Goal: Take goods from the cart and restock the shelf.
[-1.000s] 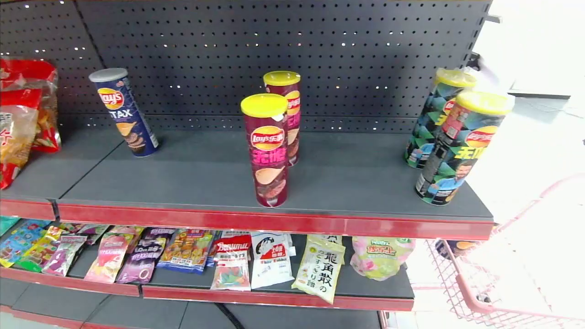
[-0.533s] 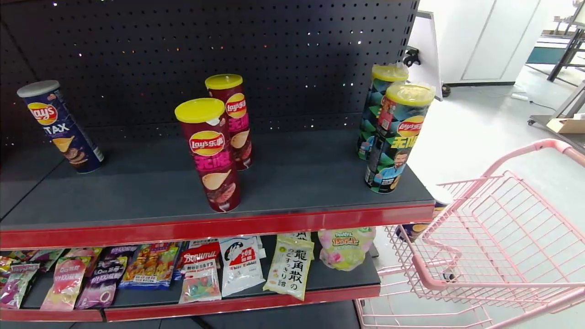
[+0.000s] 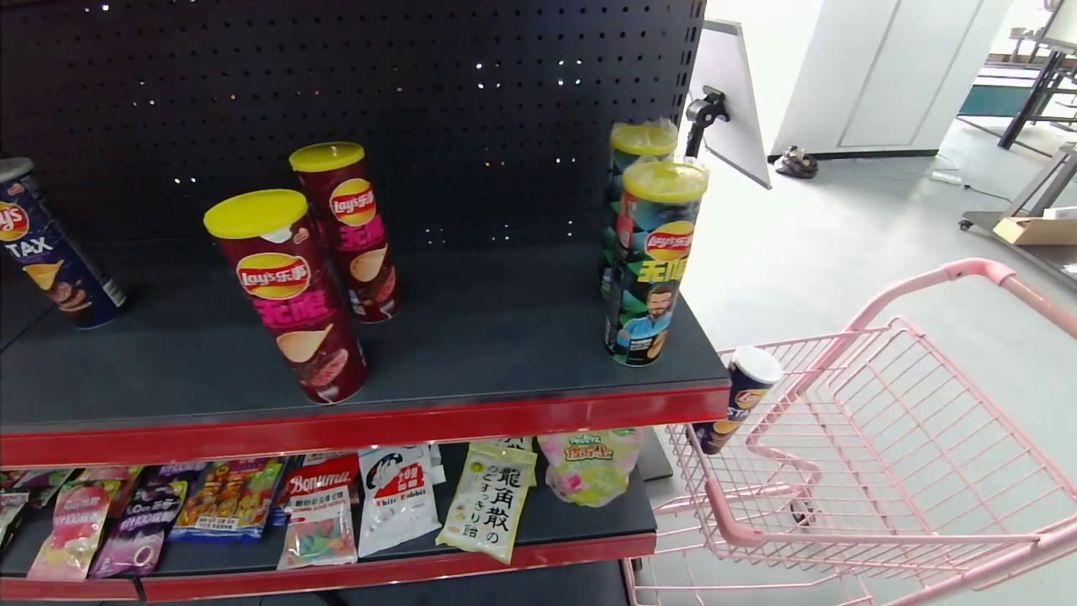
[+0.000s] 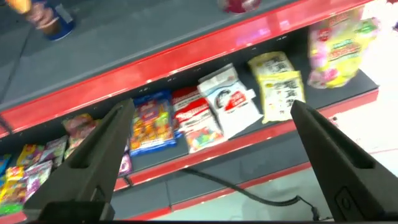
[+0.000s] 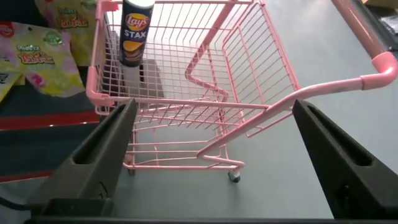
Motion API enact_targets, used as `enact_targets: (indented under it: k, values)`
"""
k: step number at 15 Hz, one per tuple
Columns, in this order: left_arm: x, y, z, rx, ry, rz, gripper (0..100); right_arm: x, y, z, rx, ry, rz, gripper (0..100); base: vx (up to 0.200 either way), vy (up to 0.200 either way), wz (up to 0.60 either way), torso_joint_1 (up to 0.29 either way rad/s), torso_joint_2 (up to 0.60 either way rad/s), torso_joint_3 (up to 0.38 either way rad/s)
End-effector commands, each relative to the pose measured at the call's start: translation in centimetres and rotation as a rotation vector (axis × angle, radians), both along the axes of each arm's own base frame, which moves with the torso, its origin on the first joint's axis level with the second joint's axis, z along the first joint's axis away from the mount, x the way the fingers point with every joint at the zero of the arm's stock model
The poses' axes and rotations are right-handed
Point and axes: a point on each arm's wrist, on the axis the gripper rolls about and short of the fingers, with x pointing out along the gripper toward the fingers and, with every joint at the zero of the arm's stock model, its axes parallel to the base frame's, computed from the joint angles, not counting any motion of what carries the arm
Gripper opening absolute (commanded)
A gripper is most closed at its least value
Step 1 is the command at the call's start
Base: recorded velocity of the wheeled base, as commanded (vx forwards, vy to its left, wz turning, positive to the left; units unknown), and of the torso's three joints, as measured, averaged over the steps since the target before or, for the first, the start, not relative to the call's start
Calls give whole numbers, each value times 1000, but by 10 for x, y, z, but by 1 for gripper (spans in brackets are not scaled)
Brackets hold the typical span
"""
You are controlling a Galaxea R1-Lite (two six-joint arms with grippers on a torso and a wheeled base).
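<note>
Dark pegboard is backing the shelf, which is carrying five upright cans with wide bare gaps between them. A pair of maroon cans is standing near the middle, one behind the other. A pair of green cans is sitting at the right end, and a single blue can is standing far to the left. Below, the lower shelf is holding a row of flat snack bags.

A pink wire cart is standing just beside the shelf's right end. It is holding one blue canister, upright in the corner nearest the shelf; the other parts of the basket in view are showing only wire.

Restocking appears to be well along, with that one canister left to fetch, probably for the spot beside its blue match.

The right gripper is hovering in front of the cart with its jaws spread wide, grasping nothing. The left gripper is hanging in front of the lower shelf, likewise released and empty.
</note>
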Motion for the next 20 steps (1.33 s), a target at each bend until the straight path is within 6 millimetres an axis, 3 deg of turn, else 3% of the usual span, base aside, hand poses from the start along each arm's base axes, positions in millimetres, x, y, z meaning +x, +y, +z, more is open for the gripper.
enact_targets:
  k: [1,4,9,15,20]
  values:
    - [-2,0,-1,3,-12,-3,100,0,0,0,-1,0,-1,100,0,0,0,0,0,0]
    - [-3,1,-1,3,-18,-3,100,0,0,0,-1,1,1,100,0,0,0,0,0,0]
    - [-3,1,-1,19,-22,-7,100,0,0,-1,0,3,1,100,0,0,-600,0,2,0]
    - [-7,1,-5,27,-41,-9,100,1,0,-5,0,17,-4,100,0,0,0,0,0,0]
    - [-10,2,-11,83,-56,-17,100,2,0,-9,2,33,-2,100,0,0,0,-119,327,198]
